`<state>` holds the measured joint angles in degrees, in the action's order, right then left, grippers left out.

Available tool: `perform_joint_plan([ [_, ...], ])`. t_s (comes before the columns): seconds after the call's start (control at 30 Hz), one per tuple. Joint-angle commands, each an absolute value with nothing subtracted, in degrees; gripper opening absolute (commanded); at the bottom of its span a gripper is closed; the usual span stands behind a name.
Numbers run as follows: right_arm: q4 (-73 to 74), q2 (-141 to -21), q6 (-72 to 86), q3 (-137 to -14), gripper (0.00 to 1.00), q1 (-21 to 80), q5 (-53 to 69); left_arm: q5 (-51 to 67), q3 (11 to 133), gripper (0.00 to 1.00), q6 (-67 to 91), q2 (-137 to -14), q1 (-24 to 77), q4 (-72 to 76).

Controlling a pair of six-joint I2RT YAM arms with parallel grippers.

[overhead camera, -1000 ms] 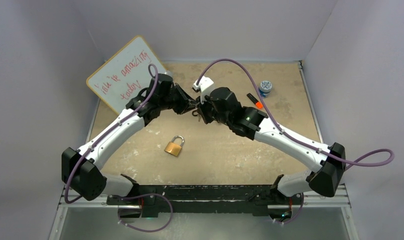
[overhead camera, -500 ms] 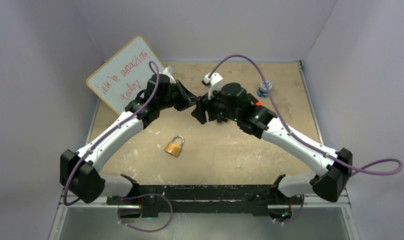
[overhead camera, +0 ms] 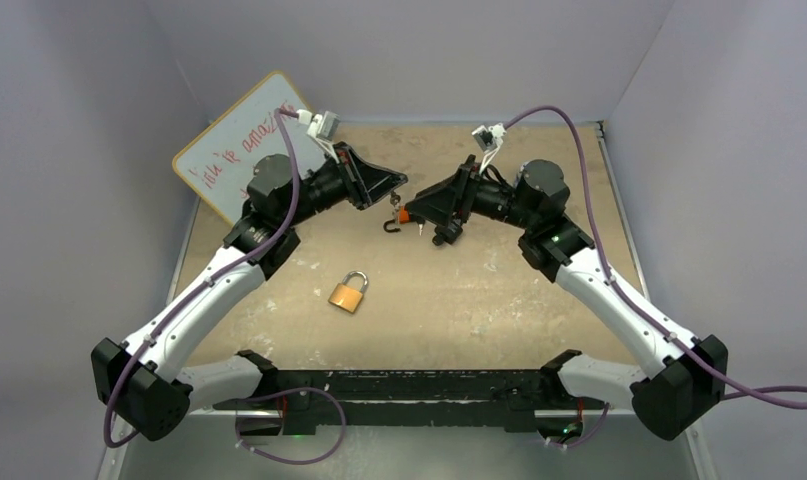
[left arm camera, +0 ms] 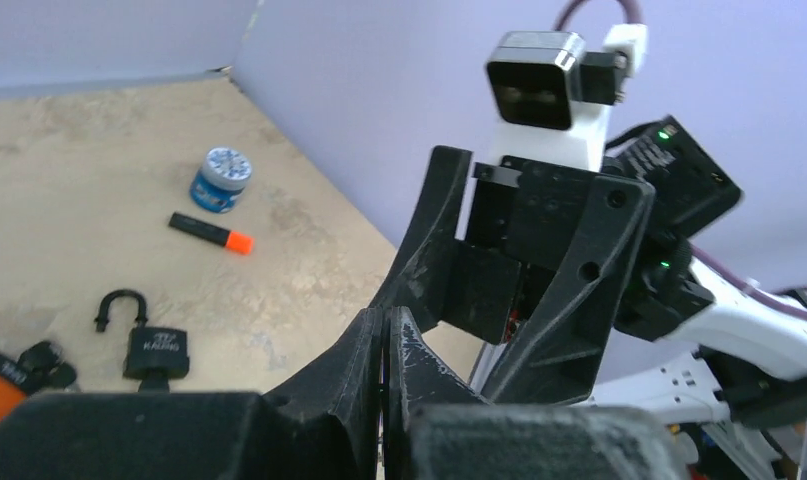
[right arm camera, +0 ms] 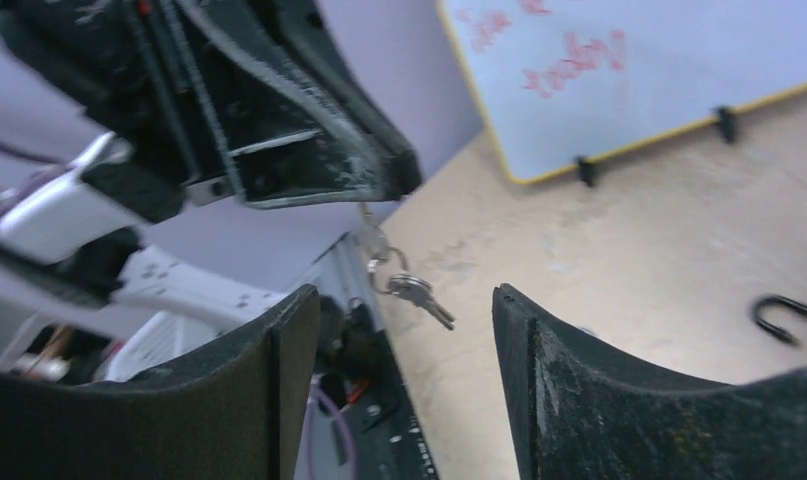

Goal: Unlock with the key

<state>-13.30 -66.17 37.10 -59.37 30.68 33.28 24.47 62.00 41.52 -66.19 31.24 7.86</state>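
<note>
My left gripper (overhead camera: 397, 184) is shut on a key ring; the keys (overhead camera: 395, 201) dangle from its tips above the table. In the right wrist view a silver key (right arm camera: 420, 296) hangs below the left gripper (right arm camera: 394, 188). My right gripper (overhead camera: 416, 215) stands open just right of the keys, its jaws (right arm camera: 404, 290) wide apart with nothing between them. A brass padlock (overhead camera: 349, 293) lies on the table in front of both grippers, shackle closed. In the left wrist view the left gripper (left arm camera: 386, 312) shows its jaws pressed together.
A black padlock (left arm camera: 150, 338) and an orange padlock lie under the grippers. An orange-tipped marker (left arm camera: 211, 231) and a blue-lidded jar (left arm camera: 222, 179) sit at the back right. A whiteboard (overhead camera: 231, 143) leans at the back left.
The right gripper has opened and risen. The keys now hang from the left gripper alone, and both wrists have turned.
</note>
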Motion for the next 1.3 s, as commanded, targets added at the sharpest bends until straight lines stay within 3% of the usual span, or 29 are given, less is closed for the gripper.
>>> perform_joint_plan([
  [0.0,-31.42,-66.35,46.12,-58.55,0.63,30.52,48.57,33.8,61.67,0.0,40.92,-65.91,31.1,19.19],
  [0.2,-32.22,-67.26,47.09,-60.12,0.51,30.54,49.57,38.81,62.26,0.0,45.97,-68.47,31.11,23.25],
  [0.43,-35.14,-69.94,49.16,-61.25,0.19,30.52,48.31,38.0,60.7,0.0,47.94,-68.2,31.11,26.94],
  [0.7,-39.36,-70.46,52.01,-59.64,0.16,30.61,47.74,37.15,58.3,0.0,50.9,-68.21,31.11,32.15],
  [0.9,-40.8,-70.55,52.89,-58.62,0.01,30.65,47.55,34.52,56.97,0.0,51.7,-67.49,31.06,33.87],
  [0.97,-40.95,-70.57,52.9,-58.24,0.03,30.58,47.59,33.46,56.8,0.0,51.62,-67.12,31.11,33.86],
  [1.1,-40.94,-70.66,53.24,-57.69,0.19,30.63,48.04,32.45,56.74,0.0,51.42,-66.8,31.11,34.0],
  [1.27,-41.01,-70.42,53.6,-56.92,0.21,30.64,49.2,31.53,56.47,0.0,51.37,-66.37,31.06,34.01],
])
